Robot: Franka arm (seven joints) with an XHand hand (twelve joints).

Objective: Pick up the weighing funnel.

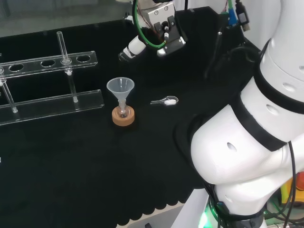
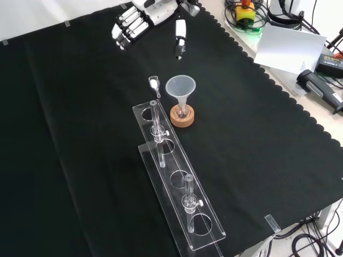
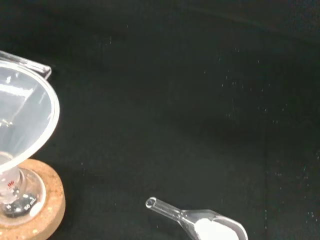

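The weighing funnel (image 1: 165,100) is a small clear scoop with white powder in it; it lies flat on the black cloth just right of the big funnel in the head view. In the front view the weighing funnel (image 2: 154,83) lies left of the big funnel's mouth, and in the wrist view the weighing funnel (image 3: 200,223) shows stem and powder close up. My hand (image 1: 156,35) hangs above the cloth, beyond the weighing funnel and apart from it. Its fingers (image 2: 128,27) are straight and hold nothing.
The big funnel (image 1: 120,88) stands mouth up in a small flask on a cork ring (image 1: 123,116). A clear plastic rack (image 1: 47,85) with upright glass pieces stands to the left in the head view. The cloth's scalloped edge (image 2: 300,101) runs along the right in the front view.
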